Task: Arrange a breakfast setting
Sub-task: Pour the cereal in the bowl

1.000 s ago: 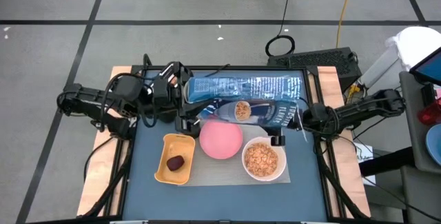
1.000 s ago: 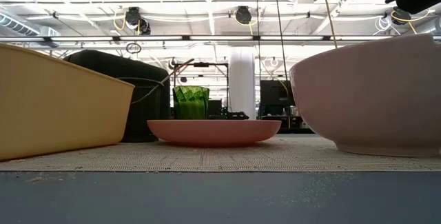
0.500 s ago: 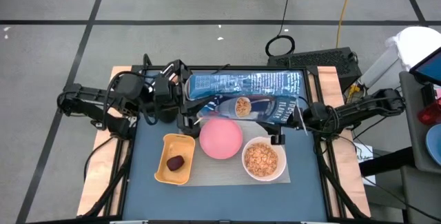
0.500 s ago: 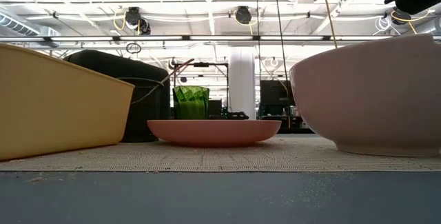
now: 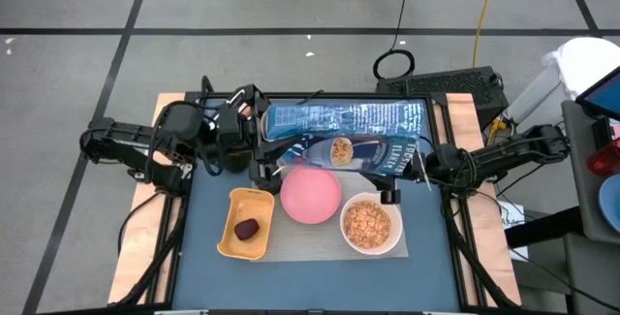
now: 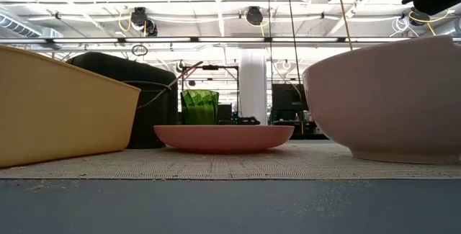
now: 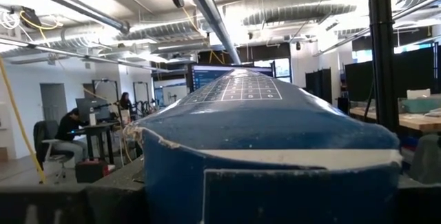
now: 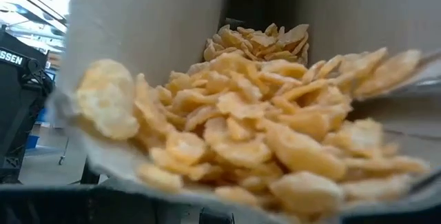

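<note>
Right now the cereal box [image 5: 344,136] is lying on its side across the upper middle of the frame, long axis running left to right, its open mouth facing right, toward the right pincer [image 5: 418,165]. The left pincer [image 5: 258,139] is gripping the closed end; the right one is holding the open end, flakes [image 8: 227,134] spilling at the lip. Below the box, the white bowl [image 5: 369,224] is sitting already filled on the grey mat [image 5: 291,237], beside the pink plate [image 5: 310,195]. The right arm is nearer the bowl.
</note>
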Controlling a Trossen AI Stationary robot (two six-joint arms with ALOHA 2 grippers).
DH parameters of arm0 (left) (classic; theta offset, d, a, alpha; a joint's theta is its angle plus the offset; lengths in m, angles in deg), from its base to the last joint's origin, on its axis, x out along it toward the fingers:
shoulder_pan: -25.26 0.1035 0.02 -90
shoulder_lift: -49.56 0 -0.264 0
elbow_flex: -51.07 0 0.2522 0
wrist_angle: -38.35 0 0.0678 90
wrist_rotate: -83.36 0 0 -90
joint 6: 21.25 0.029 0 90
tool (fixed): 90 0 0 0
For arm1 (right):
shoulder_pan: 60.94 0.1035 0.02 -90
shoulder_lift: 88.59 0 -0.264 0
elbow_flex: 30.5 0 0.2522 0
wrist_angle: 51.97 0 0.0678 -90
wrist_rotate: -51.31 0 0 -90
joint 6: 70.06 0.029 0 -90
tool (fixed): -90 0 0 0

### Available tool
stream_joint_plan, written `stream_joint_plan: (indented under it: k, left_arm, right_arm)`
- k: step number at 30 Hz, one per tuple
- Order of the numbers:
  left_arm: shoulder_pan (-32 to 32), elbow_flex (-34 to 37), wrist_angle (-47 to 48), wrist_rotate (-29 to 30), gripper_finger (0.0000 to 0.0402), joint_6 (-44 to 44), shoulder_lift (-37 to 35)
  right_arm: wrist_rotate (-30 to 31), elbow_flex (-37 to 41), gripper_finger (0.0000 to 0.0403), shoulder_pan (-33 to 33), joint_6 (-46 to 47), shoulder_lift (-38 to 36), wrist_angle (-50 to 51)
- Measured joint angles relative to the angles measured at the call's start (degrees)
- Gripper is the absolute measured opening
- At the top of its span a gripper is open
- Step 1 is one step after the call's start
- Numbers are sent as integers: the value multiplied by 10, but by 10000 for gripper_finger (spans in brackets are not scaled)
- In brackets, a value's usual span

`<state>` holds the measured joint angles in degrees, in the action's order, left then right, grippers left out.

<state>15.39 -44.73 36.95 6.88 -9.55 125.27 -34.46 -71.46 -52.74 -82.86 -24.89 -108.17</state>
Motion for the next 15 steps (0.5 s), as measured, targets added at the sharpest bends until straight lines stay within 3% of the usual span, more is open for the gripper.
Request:
stream_joint_plan:
  k: [15]
  left_arm:
    - [0,0,5,0,239,1,0]
  right_arm:
    - [0,0,363,0,37,0,8]
